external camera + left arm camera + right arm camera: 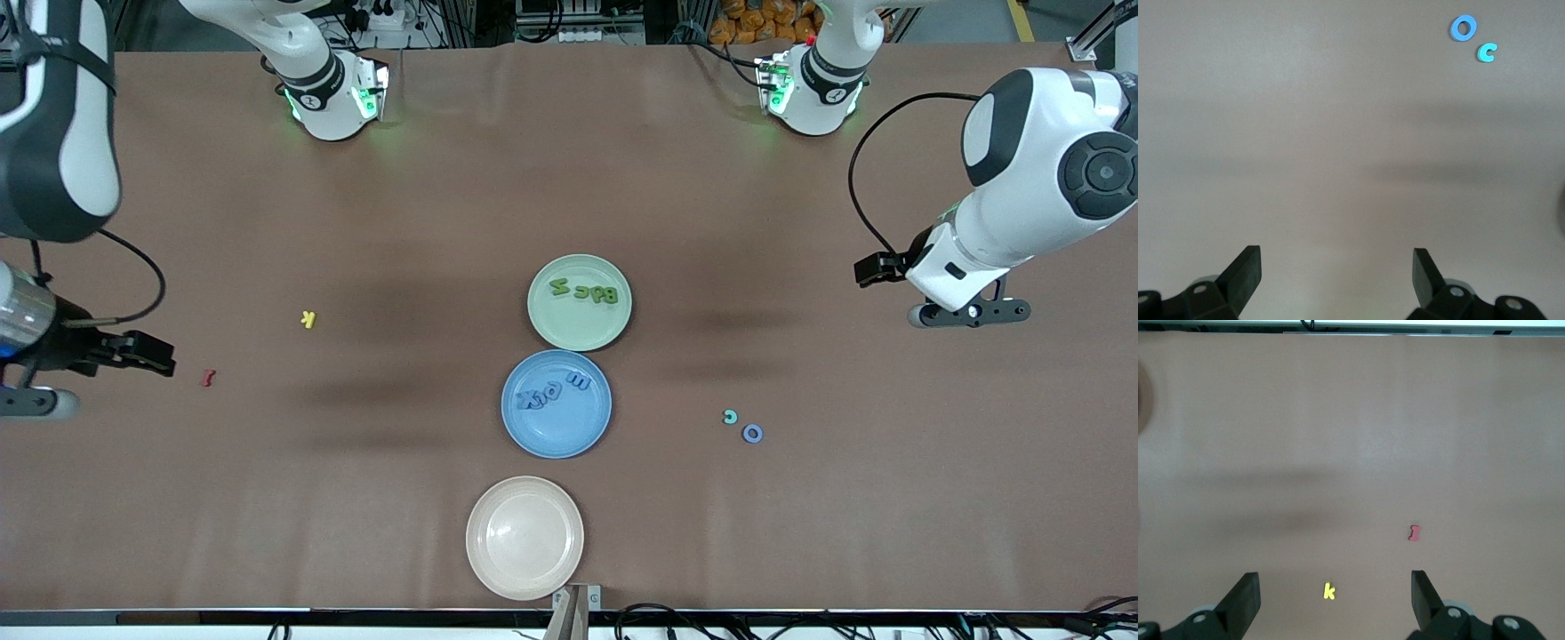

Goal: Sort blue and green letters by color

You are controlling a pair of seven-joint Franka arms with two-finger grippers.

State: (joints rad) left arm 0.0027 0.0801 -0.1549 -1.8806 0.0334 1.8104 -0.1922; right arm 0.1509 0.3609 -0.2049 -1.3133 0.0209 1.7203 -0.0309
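Going across the front view from the right arm's end of the counter (pixel 267 533): the right gripper (pixel 1335 597) hangs over bare counter with its fingers spread wide and nothing in them. It's moving. Just toward the middle from it sit the small red letter (pixel 208 378) and the yellow k (pixel 308 319), which aren't part of this sort, so I'd leave them be.

In the middle there's a column of three plates. The green plate (pixel 560 329) is farthest from the front camera and already has a row of green letters (pixel 584 292) lying in it. Next is the blue plate (pixel 542 436) with a bunch of blue letters (pixel 553 391) in it. The cream plate (pixel 498 569), nearest the camera, has nothing on it.

Toward the left arm's end, two stragglers lie on the counter just beside each other: a teal c (pixel 730 416) and a blue o (pixel 752 433), the o a bit nearer the camera. The left gripper (pixel 1337 277) is up over bare counter well apart from them, fingers wide open, holding nothing.

So I'd call it mostly done. What's left looks like those two: the o into the blue plate, and the teal c is a judgement call on color.
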